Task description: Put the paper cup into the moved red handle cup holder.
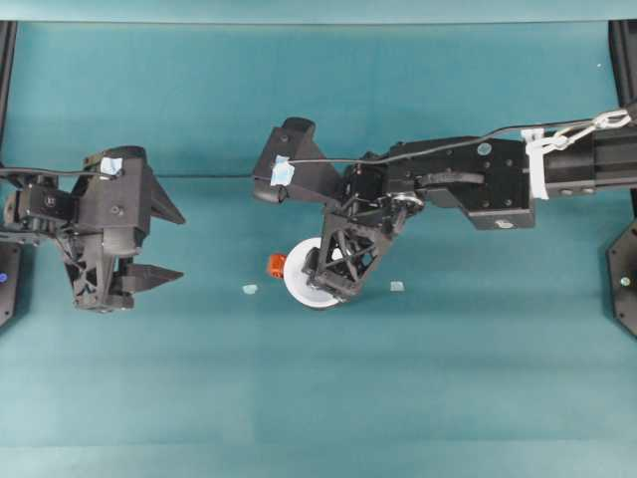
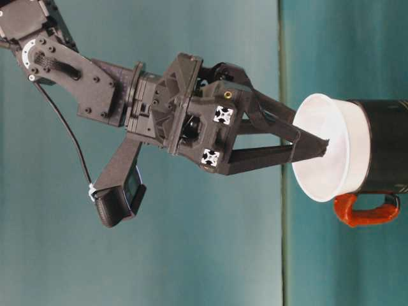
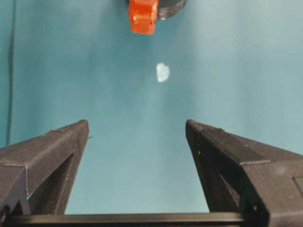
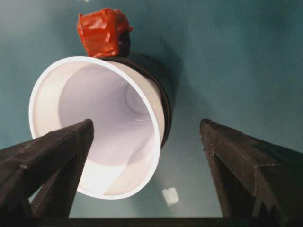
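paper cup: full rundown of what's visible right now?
The paper cup is plain white, tapered, with a wide round rim and an empty, smooth inside. It sits nested in the black red handle cup holder, its upper part flaring out above the holder's rim. The open right gripper straddles its rim, one finger over the cup's mouth; contact can't be told.

The light is even and rather bright, with soft shadows on the desk. In both wrist views the near black fingers look fairly sharp, and the red handle shines a little.
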`<state>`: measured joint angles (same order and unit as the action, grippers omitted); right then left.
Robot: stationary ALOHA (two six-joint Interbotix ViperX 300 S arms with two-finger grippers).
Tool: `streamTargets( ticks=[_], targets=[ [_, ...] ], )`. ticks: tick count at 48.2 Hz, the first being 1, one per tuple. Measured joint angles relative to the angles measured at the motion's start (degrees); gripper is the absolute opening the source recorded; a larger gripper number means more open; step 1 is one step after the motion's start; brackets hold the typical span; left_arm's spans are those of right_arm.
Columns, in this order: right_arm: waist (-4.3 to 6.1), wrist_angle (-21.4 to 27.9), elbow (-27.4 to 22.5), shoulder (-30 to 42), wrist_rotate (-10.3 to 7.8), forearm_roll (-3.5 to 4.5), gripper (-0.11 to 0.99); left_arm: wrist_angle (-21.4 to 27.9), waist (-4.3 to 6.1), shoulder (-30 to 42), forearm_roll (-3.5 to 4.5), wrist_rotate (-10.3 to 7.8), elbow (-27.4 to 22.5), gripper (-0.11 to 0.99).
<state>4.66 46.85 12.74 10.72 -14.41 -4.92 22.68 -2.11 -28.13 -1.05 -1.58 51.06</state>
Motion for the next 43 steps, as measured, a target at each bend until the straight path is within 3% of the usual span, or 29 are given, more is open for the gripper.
streamTargets(
  ticks=[14,32,43],
  targets=[
    [0.00,-0.88,0.97,-1.85,0.00,2.90,0.62,0.09,-0.09,-0.70,0.00,0.09,0.09,0.92],
    [0.00,-7.65,7.03,-6.68,0.18,3.34,0.62,2.99,-0.09,-3.08,0.00,0.09,0.70,0.92],
    [-0.44,-13.97,12.92,-11.07,2.72,3.60,0.62,3.08,-0.09,-4.83,-0.09,0.00,1.32,0.92]
  ],
)
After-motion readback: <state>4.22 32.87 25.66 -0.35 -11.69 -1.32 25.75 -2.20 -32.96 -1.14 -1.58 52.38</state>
